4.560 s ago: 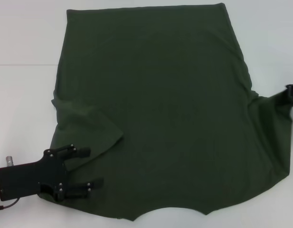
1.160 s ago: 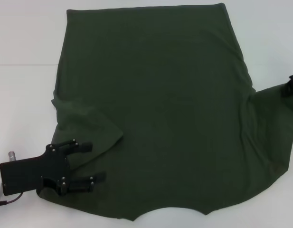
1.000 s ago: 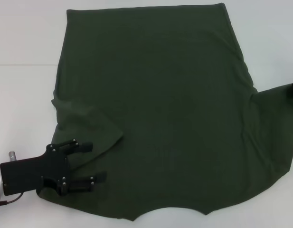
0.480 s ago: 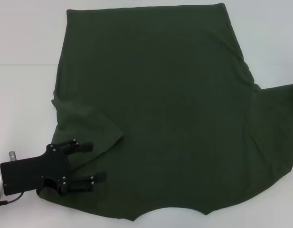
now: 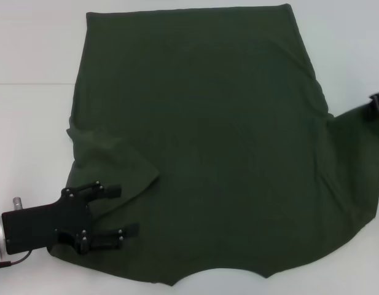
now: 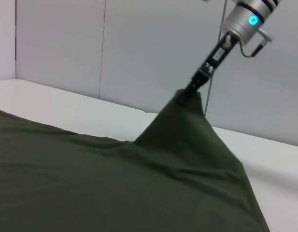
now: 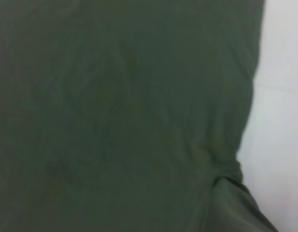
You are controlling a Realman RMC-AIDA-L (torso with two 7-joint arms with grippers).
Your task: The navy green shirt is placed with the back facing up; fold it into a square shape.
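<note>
The navy green shirt (image 5: pixel 207 135) lies spread on the white table (image 5: pixel 29 49), hem at the far side and neck at the near edge. My left gripper (image 5: pixel 125 211) is open and rests over the folded-in left sleeve at the near left corner. My right gripper (image 5: pixel 378 101) shows only at the far right edge, shut on the right sleeve. The left wrist view shows the right gripper (image 6: pixel 190 91) pinching the sleeve and holding it up in a peak above the flat shirt (image 6: pixel 91 183). The right wrist view shows the shirt (image 7: pixel 115 106) and some bare table from above.
Bare white table surface (image 5: pixel 35 123) borders the shirt on the left, far side and right (image 5: pixel 355 55). A pale wall (image 6: pixel 139 53) stands beyond the table in the left wrist view.
My right gripper, out of view half a second ago, has come back into view at the right edge with the raised sleeve. The left gripper has stayed in place.
</note>
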